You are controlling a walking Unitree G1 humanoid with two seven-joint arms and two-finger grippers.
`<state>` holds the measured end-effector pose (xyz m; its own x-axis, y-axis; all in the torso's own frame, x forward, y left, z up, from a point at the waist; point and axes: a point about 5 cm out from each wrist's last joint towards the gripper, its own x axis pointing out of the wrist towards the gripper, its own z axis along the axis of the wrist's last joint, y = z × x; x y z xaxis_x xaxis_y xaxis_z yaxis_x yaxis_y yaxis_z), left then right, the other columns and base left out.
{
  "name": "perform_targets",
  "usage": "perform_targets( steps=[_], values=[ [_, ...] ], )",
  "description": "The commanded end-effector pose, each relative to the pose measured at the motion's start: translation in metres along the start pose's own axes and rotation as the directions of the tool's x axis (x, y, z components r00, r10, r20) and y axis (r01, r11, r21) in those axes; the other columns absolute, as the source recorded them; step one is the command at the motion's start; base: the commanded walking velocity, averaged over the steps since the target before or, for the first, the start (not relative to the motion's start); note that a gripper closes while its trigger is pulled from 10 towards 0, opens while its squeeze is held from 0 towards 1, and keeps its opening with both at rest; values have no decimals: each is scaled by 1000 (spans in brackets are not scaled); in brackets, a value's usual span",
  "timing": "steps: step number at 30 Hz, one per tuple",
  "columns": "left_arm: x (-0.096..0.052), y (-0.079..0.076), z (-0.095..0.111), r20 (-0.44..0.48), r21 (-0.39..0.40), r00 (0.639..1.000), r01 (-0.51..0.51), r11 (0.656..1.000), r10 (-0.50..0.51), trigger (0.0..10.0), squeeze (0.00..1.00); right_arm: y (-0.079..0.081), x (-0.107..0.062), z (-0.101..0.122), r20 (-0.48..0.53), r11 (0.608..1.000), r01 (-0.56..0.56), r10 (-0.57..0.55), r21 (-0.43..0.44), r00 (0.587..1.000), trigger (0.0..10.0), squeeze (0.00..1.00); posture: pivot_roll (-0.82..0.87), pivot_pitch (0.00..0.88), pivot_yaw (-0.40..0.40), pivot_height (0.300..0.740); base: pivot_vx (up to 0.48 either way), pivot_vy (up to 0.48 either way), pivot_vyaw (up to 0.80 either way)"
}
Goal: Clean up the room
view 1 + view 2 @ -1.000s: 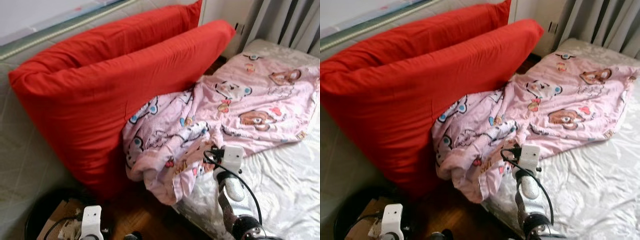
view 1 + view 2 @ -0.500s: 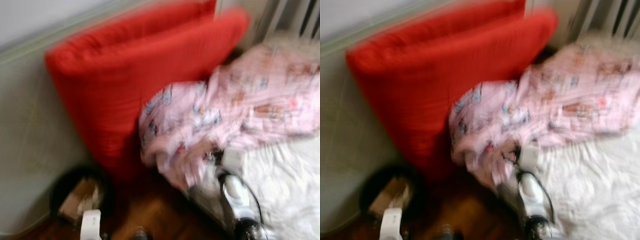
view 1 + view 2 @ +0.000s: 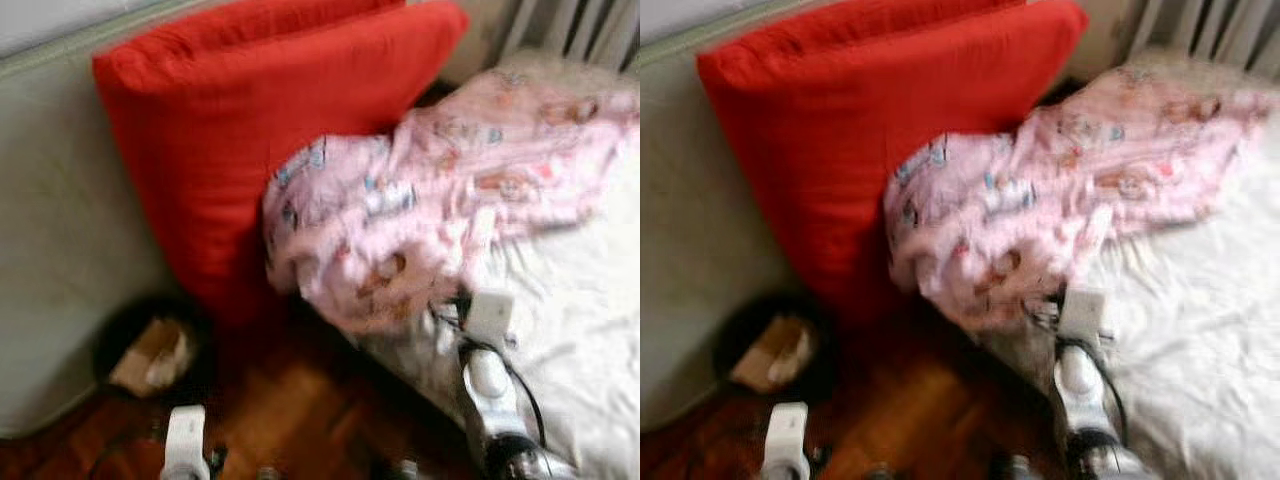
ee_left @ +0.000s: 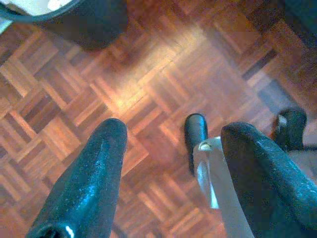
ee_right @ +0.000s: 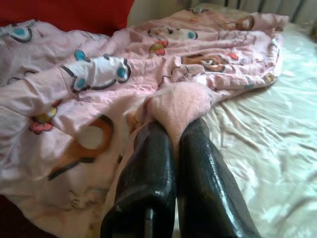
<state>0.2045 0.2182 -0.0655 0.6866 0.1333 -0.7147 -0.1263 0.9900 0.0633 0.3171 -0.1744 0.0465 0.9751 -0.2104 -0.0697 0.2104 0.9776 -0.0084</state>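
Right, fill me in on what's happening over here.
The robot stands at the edge of a bed with a white sheet. Its right gripper is shut on a fold of the pink cartoon-print blanket, which lies bunched against a big folded red cushion. The left gripper hangs open over the parquet floor, near a black bin.
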Motion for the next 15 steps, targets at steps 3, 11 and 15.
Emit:
perform_targets(
  steps=[3,11,15],
  values=[
    [-2,2,-10,-37,5,999,-4,1000,4,10000,0,1,-1,1,15,1000,0,1,-19,1000,10000,0,35,161,36,740,-289,0,0],
    [-2,2,-10,-35,5,999,-4,1000,5,10000,0,-2,0,4,41,999,30,-28,-45,999,10000,0,36,162,35,740,-215,0,0],
    [-2,2,-10,-37,10,999,-6,1000,6,10000,0,-3,1,7,66,997,48,-44,-61,997,10000,0,35,162,36,740,0,0,0]
  ],
)
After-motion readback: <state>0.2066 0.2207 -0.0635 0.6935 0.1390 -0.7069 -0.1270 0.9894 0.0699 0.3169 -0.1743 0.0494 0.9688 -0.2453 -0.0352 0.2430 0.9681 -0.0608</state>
